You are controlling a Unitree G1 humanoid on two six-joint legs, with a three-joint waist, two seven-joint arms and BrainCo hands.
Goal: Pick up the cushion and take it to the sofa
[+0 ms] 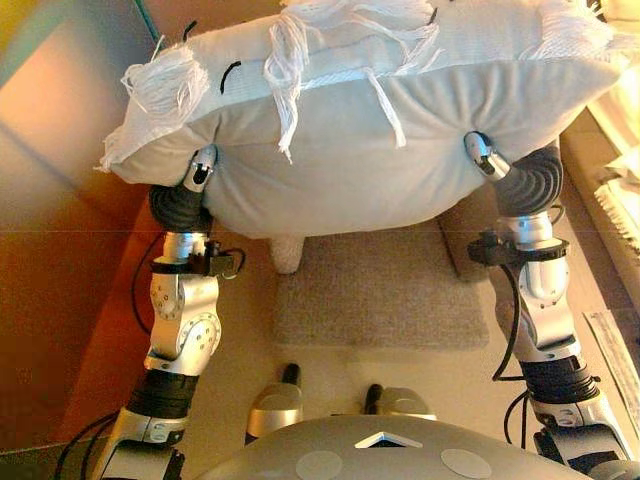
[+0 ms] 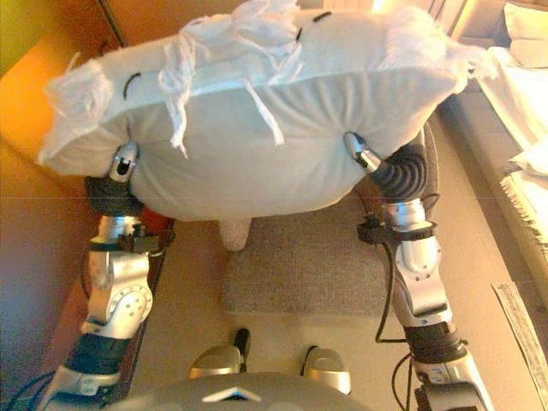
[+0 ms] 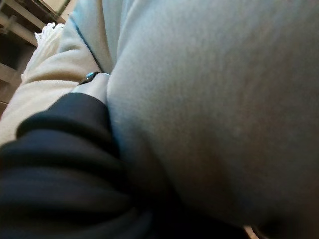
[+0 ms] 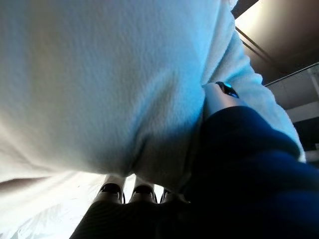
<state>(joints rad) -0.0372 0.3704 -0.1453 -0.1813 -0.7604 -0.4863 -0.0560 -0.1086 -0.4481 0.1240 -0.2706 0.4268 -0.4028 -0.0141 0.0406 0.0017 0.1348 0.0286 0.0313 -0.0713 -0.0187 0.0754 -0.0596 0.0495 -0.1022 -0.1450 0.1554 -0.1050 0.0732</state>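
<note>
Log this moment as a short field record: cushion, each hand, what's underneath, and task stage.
cushion: pale grey cushion with white fringe on top, lifted clear of the floor, held between both hands
left hand: left hand pressed into the cushion's left underside; only the thumb shows, fingers hidden
right hand: right hand pressed into its right underside; fingers mostly buried in the fabric
below: grey-brown chair seat
right edge: pale fringed fabric on the sofa
stage: cushion picked up, not yet set down
</note>
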